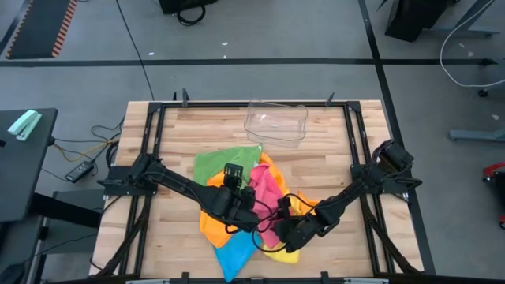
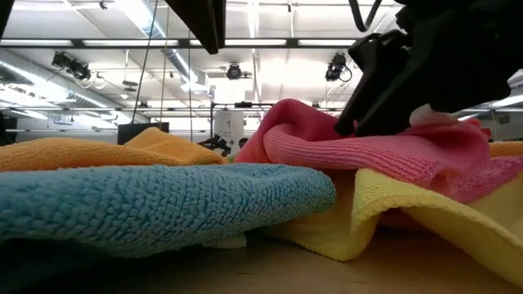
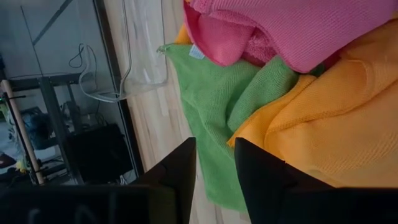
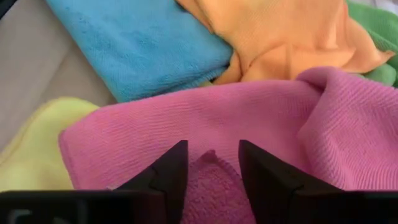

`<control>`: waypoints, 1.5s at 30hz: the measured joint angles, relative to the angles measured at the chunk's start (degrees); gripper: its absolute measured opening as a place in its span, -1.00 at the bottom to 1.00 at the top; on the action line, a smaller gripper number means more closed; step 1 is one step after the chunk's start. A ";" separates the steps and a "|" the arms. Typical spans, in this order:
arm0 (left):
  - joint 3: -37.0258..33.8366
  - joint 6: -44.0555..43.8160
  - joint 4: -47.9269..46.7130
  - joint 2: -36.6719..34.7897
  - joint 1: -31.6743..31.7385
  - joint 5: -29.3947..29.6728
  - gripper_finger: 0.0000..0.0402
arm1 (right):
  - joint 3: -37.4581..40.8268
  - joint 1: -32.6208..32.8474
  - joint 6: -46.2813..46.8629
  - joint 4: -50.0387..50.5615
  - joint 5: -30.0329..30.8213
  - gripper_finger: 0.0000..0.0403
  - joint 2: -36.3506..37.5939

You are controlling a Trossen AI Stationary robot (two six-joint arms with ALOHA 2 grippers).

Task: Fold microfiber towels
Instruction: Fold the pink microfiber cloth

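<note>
Several microfiber towels lie heaped in the middle of the table: green point(image 1: 225, 162) at the far side, pink point(image 1: 267, 185), orange point(image 1: 215, 225), blue point(image 1: 237, 254) and yellow point(image 1: 282, 252) at the near side. My left gripper point(image 3: 214, 171) hovers nearly closed above the heap's left part, over the green towel point(image 3: 211, 106) and the orange one point(image 3: 336, 137), touching nothing. My right gripper point(image 4: 211, 177) is down on the pink towel point(image 4: 249, 118) at the heap's near right, closing on a bunched part of it. My right gripper is closing on a raised fold of the pink towel point(image 4: 211, 165) between its two fingers, slanting down from the table's right and near side. The towel's remaining part lies slack on the heap, over the yellow towel point(image 2: 384, 204). How many layers are between the fingers I cannot tell.
A clear plastic tray point(image 1: 276, 122) stands at the table's far side, just beyond the green towel. Bare wood shows left and right of the heap. Black frame rails point(image 1: 359, 150) run along the table's sides.
</note>
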State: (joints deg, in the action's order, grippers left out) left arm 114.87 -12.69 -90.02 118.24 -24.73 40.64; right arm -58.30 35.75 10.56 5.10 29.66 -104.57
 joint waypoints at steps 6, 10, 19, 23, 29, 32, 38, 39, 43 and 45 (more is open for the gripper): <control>0.00 0.31 -0.02 0.00 0.00 0.00 -0.44 | 0.00 0.00 0.37 1.31 -0.07 -0.63 0.00; 0.00 0.28 0.00 0.00 0.02 0.00 -0.44 | 0.00 0.00 0.37 2.14 -0.26 -0.78 0.00; 0.00 0.28 0.00 0.00 0.00 0.00 -0.46 | 0.00 2.21 0.35 2.97 -0.27 -0.81 3.94; 0.00 0.08 0.02 0.02 0.02 0.00 -0.47 | 0.00 3.73 1.77 6.63 -0.10 -0.81 7.03; 0.00 -0.17 0.01 0.04 0.00 0.00 -0.47 | 0.00 5.92 7.37 15.44 -3.39 -0.81 10.16; 0.00 -0.17 0.00 0.04 0.02 0.00 -0.47 | 0.00 7.66 12.27 21.24 -4.74 -0.81 11.79; 0.00 -0.22 0.00 0.04 0.15 0.00 -0.47 | 0.00 10.01 17.85 24.50 -6.64 -0.80 12.00; 0.00 -0.22 0.00 0.04 0.17 0.00 -0.47 | 0.00 9.99 18.22 24.62 -6.66 -0.80 11.34; 0.00 -0.89 0.00 0.04 0.16 -0.02 -0.47 | 0.02 9.86 20.20 27.41 -9.25 -0.80 9.46; 0.00 -1.72 0.00 0.04 -0.02 -0.44 -0.47 | 0.02 9.87 21.88 28.61 -10.81 -0.80 9.52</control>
State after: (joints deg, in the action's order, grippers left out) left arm 114.87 -14.41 -90.02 118.28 -24.75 40.20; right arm -58.28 45.62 32.44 33.71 18.85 -95.06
